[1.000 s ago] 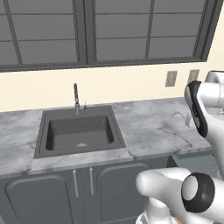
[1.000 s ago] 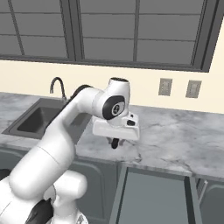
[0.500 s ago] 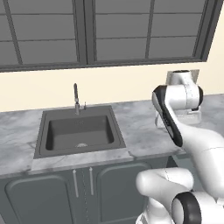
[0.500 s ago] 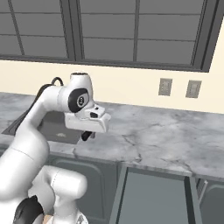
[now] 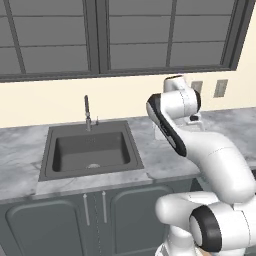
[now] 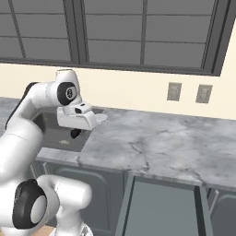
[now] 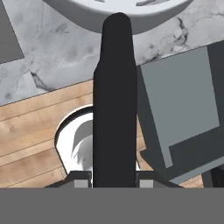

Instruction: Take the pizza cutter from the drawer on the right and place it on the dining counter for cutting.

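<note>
Clearly clamped: gripper (image 7: 114, 180) closed on the pizza cutter (image 7: 115, 109), pinching the lower end of its long black handle between both jaws. Handle running straight up the hand view, ending at the pale grey wheel blade, whose lower rim crosses the top of that view.

Seen from the right base view, gripper (image 6: 76, 131) held in the air above the right-hand edge of the sink (image 6: 50, 134), just where the basin meets the marble worktop (image 6: 152, 143). Pointing downward, well clear of the stone. Wheel itself hard to pick out there against the white hand.

Further to the right of the sink and below the worktop's front edge, the drawer (image 6: 161, 207) pulled out, grey inside showing; same drawer (image 7: 179, 109) visible beneath the cutter in the hand view, with wooden floor (image 7: 35, 131) beside it.

Behind the sink (image 5: 90, 150), a slim faucet (image 5: 87, 112) upright against the cream wall. Beneath the sink, dark grey cupboard doors (image 5: 45, 225) with vertical handles. Right of the sink on the wall, two outlet plates (image 6: 174, 91) under the dark-framed window (image 6: 143, 32).
</note>
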